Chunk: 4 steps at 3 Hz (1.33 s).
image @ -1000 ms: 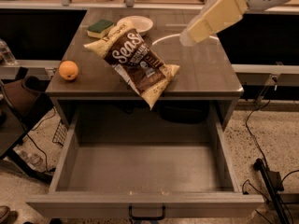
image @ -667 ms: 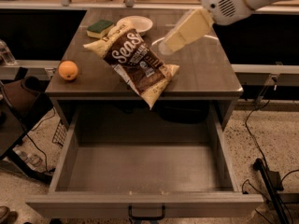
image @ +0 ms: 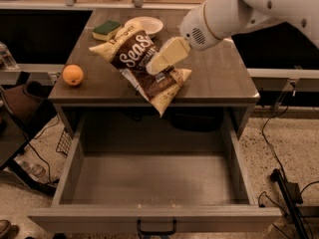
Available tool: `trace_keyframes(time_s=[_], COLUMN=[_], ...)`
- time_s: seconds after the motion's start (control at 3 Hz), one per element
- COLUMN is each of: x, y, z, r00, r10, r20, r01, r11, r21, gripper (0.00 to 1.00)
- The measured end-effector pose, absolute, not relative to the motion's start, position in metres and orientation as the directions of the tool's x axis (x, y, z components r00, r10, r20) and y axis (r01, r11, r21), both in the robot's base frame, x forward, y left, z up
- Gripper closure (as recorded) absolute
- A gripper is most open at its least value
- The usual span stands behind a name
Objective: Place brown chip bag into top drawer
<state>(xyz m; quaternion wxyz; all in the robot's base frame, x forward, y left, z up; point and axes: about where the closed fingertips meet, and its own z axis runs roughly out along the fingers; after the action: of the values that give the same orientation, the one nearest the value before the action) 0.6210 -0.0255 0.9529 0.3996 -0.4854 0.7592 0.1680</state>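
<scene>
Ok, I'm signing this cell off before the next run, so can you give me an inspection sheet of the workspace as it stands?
Surface: grey-brown table top, directly above the drawer.
Job's things: brown chip bag lies diagonally on the top, its lower corner overhanging the front edge; top drawer pulled open, nothing seen inside.
Clutter: orange at the left edge; green-yellow sponge and white bowl at the back.
Grippers: gripper over the bag's middle; contact unclear.
Cables: black cables on the floor, right side.
Surroundings: speckled floor.

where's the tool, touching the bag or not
Cannot tell. In the camera view the tool overlaps the middle of the bag on the table; neither contact nor a gap shows plainly.
</scene>
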Motion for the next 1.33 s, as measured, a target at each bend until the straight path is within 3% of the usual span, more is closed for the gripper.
trace_keyframes(time_s=[0.33,0.67,1.0,1.33], x=[0.632,0.634,0.634,0.633], y=[-0.006,0.022,0.025,0.028], z=[0.930,0.903,0.901,0.900], r00=[-0.217,-0.220,-0.219,-0.218], r10=[-0.592,-0.585,-0.586,-0.587], r20=[-0.776,-0.781,-0.780,-0.780], r01=[-0.883,-0.901,-0.903,-0.905], r11=[0.459,0.429,0.424,0.420], r21=[-0.103,-0.067,-0.064,-0.063], gripper=[0.00,0.18,0.41,0.72])
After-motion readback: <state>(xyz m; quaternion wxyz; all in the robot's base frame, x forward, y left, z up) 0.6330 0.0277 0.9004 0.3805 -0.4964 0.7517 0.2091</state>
